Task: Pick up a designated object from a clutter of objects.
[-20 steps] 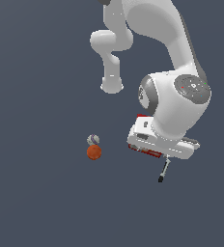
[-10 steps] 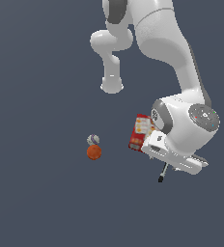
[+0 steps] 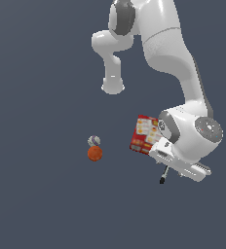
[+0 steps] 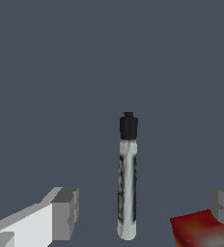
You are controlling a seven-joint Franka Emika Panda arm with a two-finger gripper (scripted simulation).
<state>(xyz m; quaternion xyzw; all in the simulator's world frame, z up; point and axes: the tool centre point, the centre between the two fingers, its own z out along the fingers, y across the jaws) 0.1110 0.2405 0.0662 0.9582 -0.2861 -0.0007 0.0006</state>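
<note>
tool (image 4: 143,212) is spread wide right over the marker (image 4: 127,178), not touching it, red box (image 3: 145,134) just beside, 2 balls (image 3: 94,148) right together on the table (image 3: 47,204)

The scene holds one marker (image 4: 127,178), one red box (image 3: 145,134), and two balls: one orange ball (image 3: 95,153) and one smaller white-purple ball (image 3: 94,141). One arm (image 3: 173,58) carries one gripper (image 4: 143,212).
</note>
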